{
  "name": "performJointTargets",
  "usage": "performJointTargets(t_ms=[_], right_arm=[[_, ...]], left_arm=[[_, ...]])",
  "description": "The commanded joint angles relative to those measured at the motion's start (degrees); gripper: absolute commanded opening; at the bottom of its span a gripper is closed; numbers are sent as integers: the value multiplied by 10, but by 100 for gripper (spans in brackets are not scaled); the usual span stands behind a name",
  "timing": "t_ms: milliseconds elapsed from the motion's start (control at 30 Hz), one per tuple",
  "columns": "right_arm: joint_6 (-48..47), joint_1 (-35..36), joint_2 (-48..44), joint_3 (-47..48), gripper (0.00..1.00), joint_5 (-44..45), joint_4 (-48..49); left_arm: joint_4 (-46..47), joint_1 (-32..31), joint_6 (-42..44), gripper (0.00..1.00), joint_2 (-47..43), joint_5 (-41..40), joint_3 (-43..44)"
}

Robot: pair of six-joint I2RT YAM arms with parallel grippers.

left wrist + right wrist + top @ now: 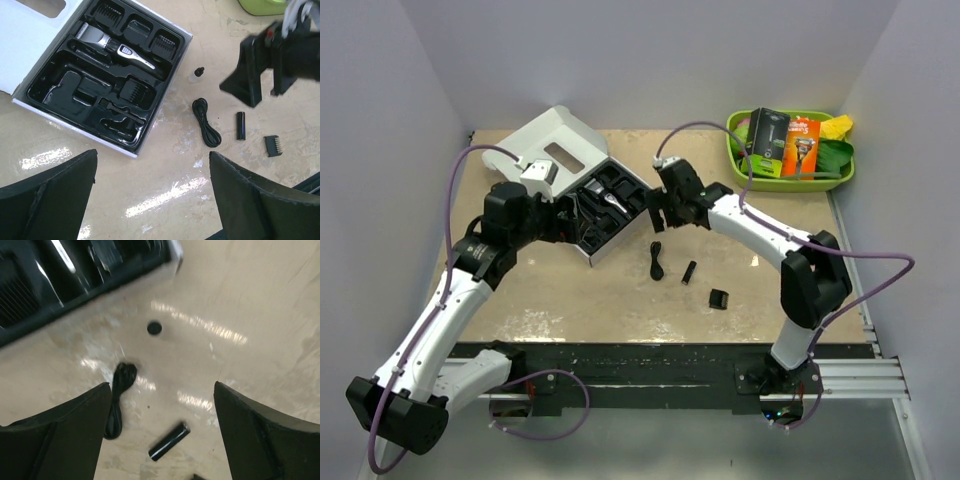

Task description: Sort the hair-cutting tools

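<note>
Right wrist view: right claw [161,386] wide apart, black cord [124,376] just beside one finger.

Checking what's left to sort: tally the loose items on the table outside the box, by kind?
Black cord: 1
Black cylinder: 1
Comb attachment: 1
Small clear bottle with black cap: 1
Total: 4
</note>
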Motion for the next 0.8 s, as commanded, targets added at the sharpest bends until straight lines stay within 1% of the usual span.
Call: performJointTargets(t_ms=[0,67,100,233,333,467,567,767], right_arm=[[66,2,-81,-68,81,-34,16],[76,5,-87,-92,79,-44,20],[82,6,-89,-101,77,-65,24],[107,12,-89,-148,75,-93,57],[128,20,-75,-161,71,-107,86],[152,38,-38,-159,66,-89,109],[168,42,-25,-164,63,-79,124],[185,50,5,-170,57,-45,125]], left_arm=[[26,4,-9,97,2,0,6],[24,4,-10,96,5,0,3],[24,4,-10,96,5,-1,0],[27,4,-12,96,-3,-6,-8],[27,4,-14,96,-5,-4,-11],[31,4,-35,95,-12,-6,-18],[33,4,-50,95,-21,-23,-27],[20,4,-61,94,-20,-48,-35]])
